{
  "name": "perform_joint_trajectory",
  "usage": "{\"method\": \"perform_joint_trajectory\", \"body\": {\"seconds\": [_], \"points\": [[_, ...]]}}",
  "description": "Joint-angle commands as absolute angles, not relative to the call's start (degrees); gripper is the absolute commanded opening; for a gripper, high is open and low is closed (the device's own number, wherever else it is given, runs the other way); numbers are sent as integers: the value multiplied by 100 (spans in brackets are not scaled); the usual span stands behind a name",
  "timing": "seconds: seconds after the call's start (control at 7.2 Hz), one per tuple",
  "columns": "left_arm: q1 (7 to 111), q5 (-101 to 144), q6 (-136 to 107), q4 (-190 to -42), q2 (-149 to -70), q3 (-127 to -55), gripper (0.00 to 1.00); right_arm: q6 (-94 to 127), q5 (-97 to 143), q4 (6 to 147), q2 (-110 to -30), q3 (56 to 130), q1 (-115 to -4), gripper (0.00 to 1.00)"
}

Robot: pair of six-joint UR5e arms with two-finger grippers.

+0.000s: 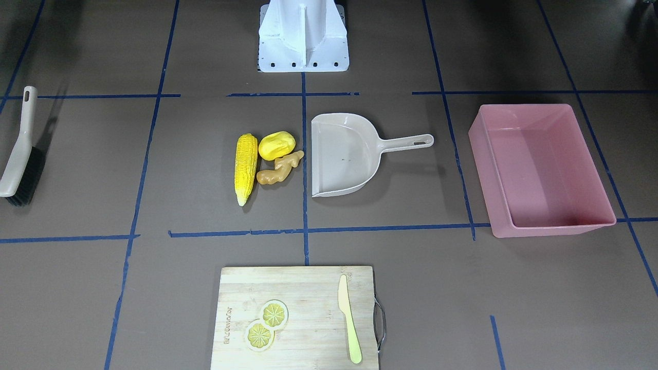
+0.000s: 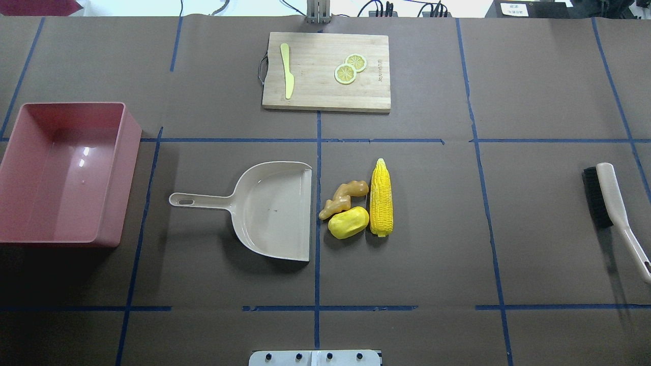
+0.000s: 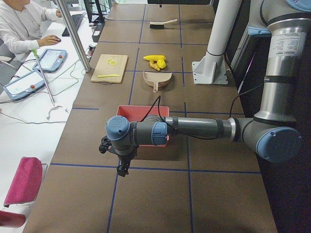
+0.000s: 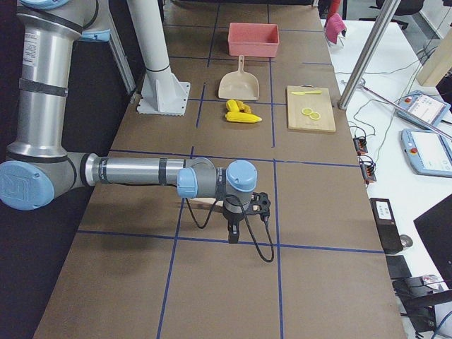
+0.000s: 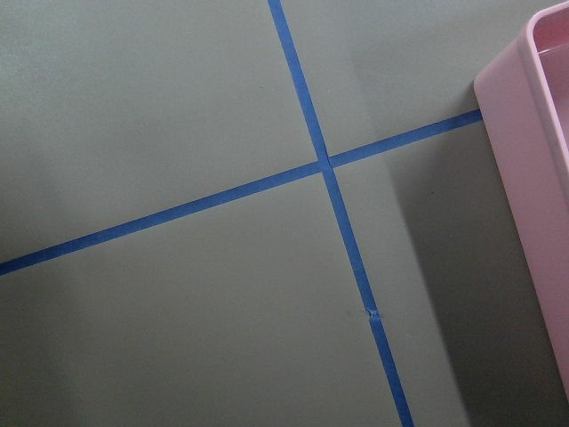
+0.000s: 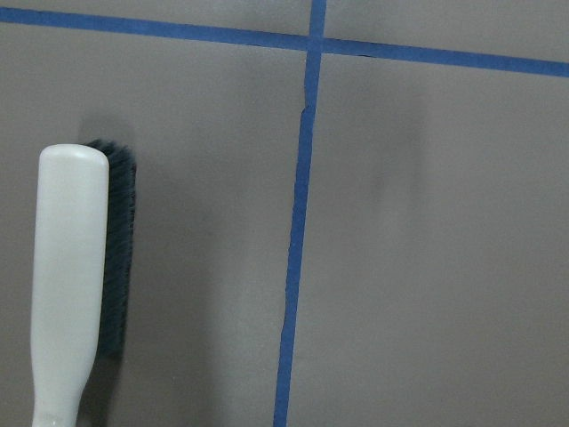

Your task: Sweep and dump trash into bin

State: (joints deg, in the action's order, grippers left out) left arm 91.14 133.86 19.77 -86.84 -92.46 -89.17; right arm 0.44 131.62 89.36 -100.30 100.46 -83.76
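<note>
The trash lies in a tight cluster at mid-table: a corn cob [image 2: 381, 197], a rounded yellow lump [image 2: 348, 222] and a tan ginger root [image 2: 344, 198]. The pink bin [image 2: 61, 168] stands empty at the table's left end. My left gripper [image 3: 121, 165] hangs above the table just beyond the bin's outer end; the left wrist view catches only the bin's wall [image 5: 533, 160]. My right gripper [image 4: 234, 229] hovers at the opposite end near the brush [image 6: 67, 285]. Both grippers are empty but show only in the side views, so I cannot tell whether they are open or closed.
A beige dustpan [image 2: 274, 208] lies beside the trash, mouth towards it, handle pointing at the bin. The brush [image 2: 608, 198] lies at the right end. A wooden cutting board [image 2: 326, 71] with lemon slices and a pale knife sits at the far edge. A person sits beyond the table.
</note>
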Motion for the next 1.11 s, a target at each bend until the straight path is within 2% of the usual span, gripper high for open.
{"method": "perform_joint_trajectory", "body": {"seconds": [0.0, 0.56, 0.83, 0.97], "points": [[9097, 13368, 1978, -8684, -9255, -8930, 100, 44, 13166, 8938, -10028, 10037, -8376, 100], [9027, 13333, 1951, -8762, -9272, -8991, 100, 44, 13157, 8921, -9932, 10081, -8376, 100], [9026, 13351, 1907, -9933, -9168, -8974, 100, 44, 13218, 8930, -9845, 10081, -8367, 100], [9000, 13368, 1907, -10062, -9254, -8704, 100, 18, 13219, 8930, -9826, 10064, -8367, 100]]}}
